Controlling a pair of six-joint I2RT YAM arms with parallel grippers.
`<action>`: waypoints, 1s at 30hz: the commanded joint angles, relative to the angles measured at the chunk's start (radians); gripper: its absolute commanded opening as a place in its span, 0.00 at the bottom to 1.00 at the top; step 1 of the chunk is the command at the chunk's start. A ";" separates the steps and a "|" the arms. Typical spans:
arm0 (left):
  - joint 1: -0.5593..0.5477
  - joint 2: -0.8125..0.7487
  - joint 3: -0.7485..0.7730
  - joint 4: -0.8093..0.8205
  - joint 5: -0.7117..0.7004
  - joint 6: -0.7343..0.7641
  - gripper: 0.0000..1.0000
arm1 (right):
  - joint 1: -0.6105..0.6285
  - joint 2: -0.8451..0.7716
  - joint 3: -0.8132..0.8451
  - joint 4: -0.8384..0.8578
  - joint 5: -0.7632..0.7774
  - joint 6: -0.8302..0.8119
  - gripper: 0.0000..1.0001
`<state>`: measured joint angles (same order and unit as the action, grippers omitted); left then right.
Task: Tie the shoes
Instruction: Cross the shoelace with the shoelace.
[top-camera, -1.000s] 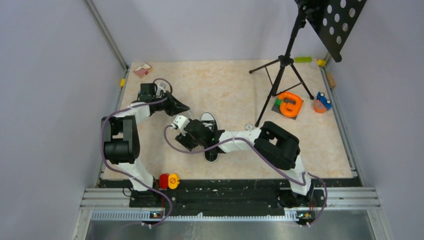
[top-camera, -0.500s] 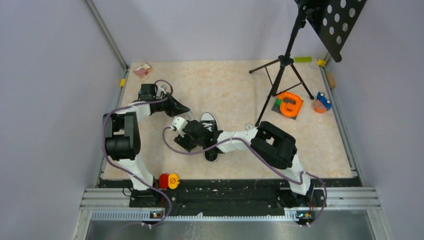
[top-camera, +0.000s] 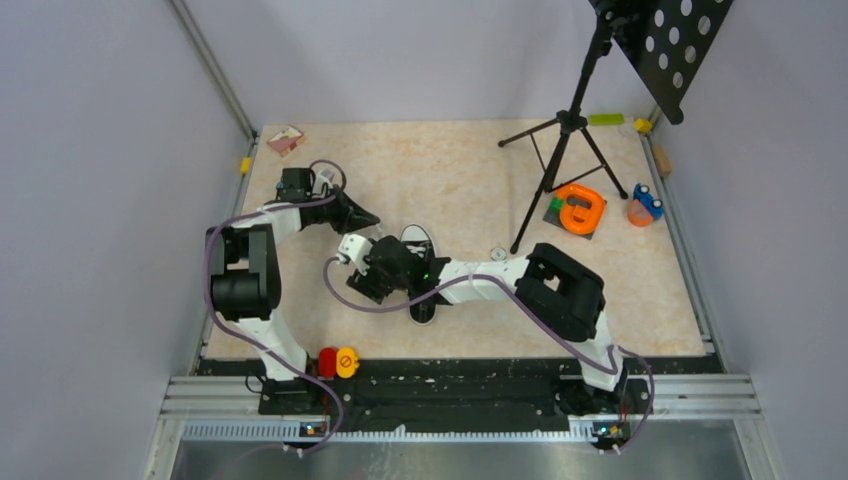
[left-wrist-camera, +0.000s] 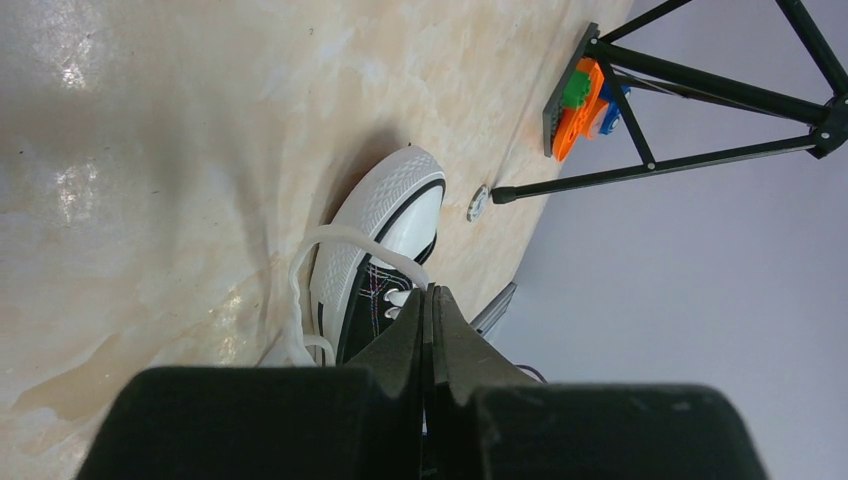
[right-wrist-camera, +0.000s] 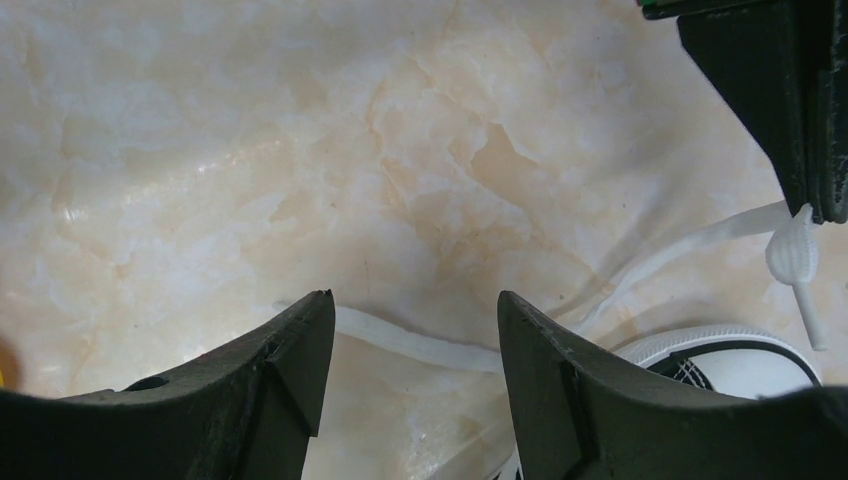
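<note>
The shoe (top-camera: 421, 272), a black sneaker with a white toe cap, lies mid-table with its toe pointing away from the arms. In the left wrist view its toe cap (left-wrist-camera: 385, 225) sits just past my left gripper (left-wrist-camera: 430, 292), which is shut on a white lace (left-wrist-camera: 345, 240) looping off the shoe. The right wrist view shows that lace's end (right-wrist-camera: 795, 255) hanging from the left gripper's fingertips (right-wrist-camera: 812, 150). My right gripper (right-wrist-camera: 415, 305) stands open low over the table left of the toe. A second lace (right-wrist-camera: 410, 342) lies flat between its fingers, untouched.
A black tripod (top-camera: 560, 150) with a perforated music desk stands at the back right, one foot near a small round disc (top-camera: 497, 254). An orange clamp (top-camera: 579, 208) and a blue object (top-camera: 646, 203) lie beyond it. A small box (top-camera: 285, 139) sits back left.
My right gripper has shifted slightly left beside the shoe's toe, and its elbow has moved a little right. The left gripper stays shut in the same place.
</note>
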<state>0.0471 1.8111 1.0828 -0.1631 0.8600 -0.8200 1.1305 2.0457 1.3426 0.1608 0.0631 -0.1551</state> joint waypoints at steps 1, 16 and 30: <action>0.006 -0.013 0.029 -0.005 0.020 0.031 0.00 | 0.015 -0.047 0.010 -0.071 -0.047 -0.097 0.62; 0.006 -0.010 0.033 -0.013 0.018 0.033 0.00 | 0.015 0.092 0.132 -0.191 -0.094 -0.184 0.63; 0.008 -0.008 0.028 -0.016 0.020 0.038 0.00 | 0.015 0.131 0.109 -0.189 -0.149 -0.095 0.20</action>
<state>0.0475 1.8111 1.0832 -0.1879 0.8604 -0.8017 1.1309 2.1391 1.4418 -0.0307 -0.0483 -0.2928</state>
